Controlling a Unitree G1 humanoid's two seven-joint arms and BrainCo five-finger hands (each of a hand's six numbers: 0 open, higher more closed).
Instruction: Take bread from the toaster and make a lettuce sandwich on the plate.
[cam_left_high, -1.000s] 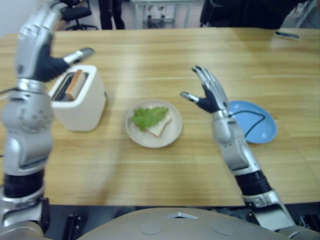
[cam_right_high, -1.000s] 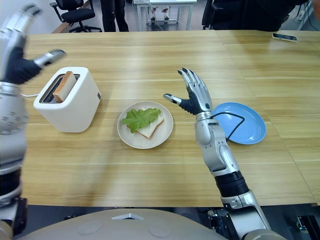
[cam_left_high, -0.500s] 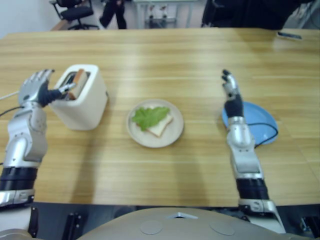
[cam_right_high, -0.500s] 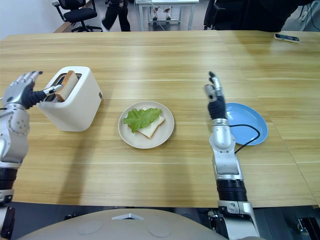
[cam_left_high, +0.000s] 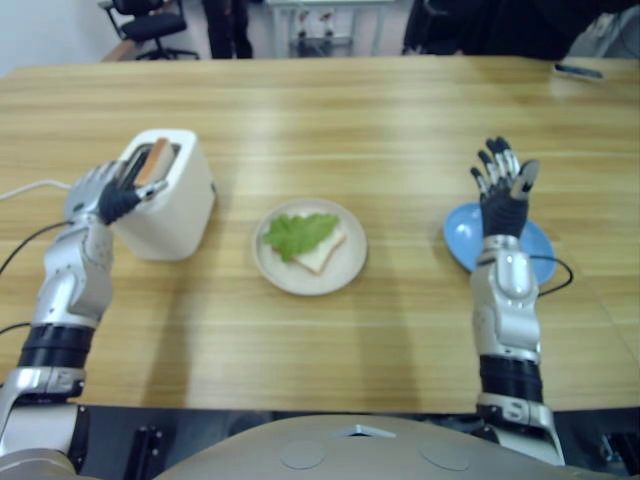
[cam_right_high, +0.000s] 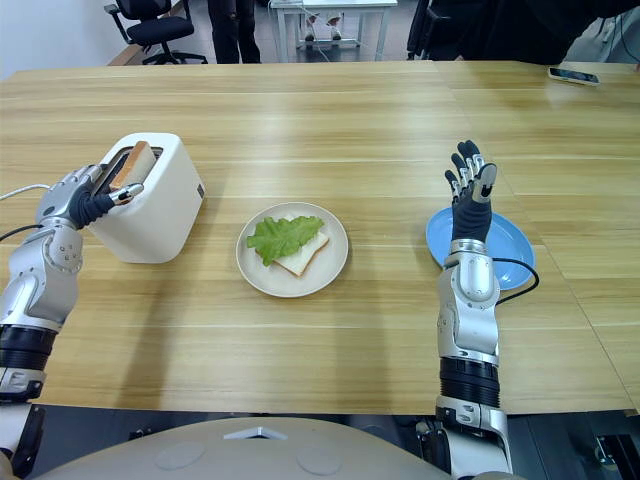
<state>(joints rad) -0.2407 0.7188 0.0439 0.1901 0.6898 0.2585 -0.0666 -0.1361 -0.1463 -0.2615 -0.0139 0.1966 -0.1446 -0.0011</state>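
Note:
A white toaster (cam_right_high: 160, 210) stands at the left of the wooden table with one slice of bread (cam_right_high: 132, 163) upright in its slot. My left hand (cam_right_high: 82, 196) is right at the toaster's near left edge, fingers spread open and holding nothing, a fingertip close to the slice. At the table's middle a beige plate (cam_right_high: 330, 270) carries a bread slice (cam_right_high: 305, 256) with a lettuce leaf (cam_right_high: 278, 237) on top. My right hand (cam_right_high: 471, 192) is raised upright and open, to the right of the plate, in front of a blue plate (cam_right_high: 508, 240).
A black cable (cam_right_high: 510, 275) loops over the blue plate by my right wrist. The toaster's white cord (cam_right_high: 18, 190) trails off to the left. A dark phone (cam_right_high: 572, 74) lies at the far right. Office chairs and table legs stand beyond the far edge.
My left hand has come down from high above to the toaster's near left edge. My right hand has swung right, from beside the beige plate to in front of the blue one.

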